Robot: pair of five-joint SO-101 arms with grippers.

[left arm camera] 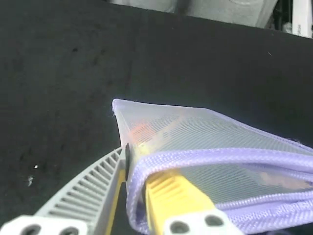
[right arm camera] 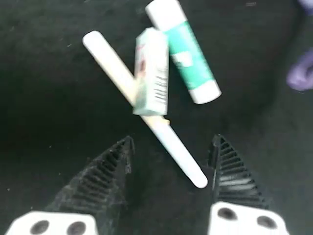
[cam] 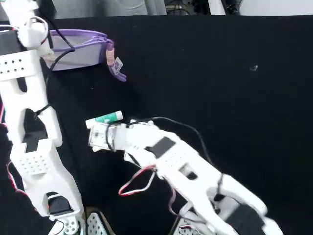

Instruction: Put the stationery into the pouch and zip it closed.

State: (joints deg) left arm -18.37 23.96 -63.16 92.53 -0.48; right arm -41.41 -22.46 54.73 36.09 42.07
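The translucent pouch (cam: 80, 54) with a purple zip lies at the back left of the black table. My left gripper (left arm camera: 137, 167) is shut on its purple rim (left arm camera: 205, 161), and orange shapes show through the mesh. Near the table's middle left lies a glue stick (right arm camera: 183, 49) with a teal label, beside a small green and white box (right arm camera: 151, 71) resting across a white pen (right arm camera: 178, 154). My right gripper (right arm camera: 172, 141) hovers open just over the pen's near end, one finger on each side. The high view shows the glue stick (cam: 105, 119) just beyond the right gripper (cam: 96, 136).
The pouch's purple zip pull and tag (cam: 116, 67) trail toward the table's middle. Black cloth (cam: 234, 83) covers the right half. The left arm (cam: 29, 122) stands along the left edge. Red and black cables hang from the right arm (cam: 195, 176).
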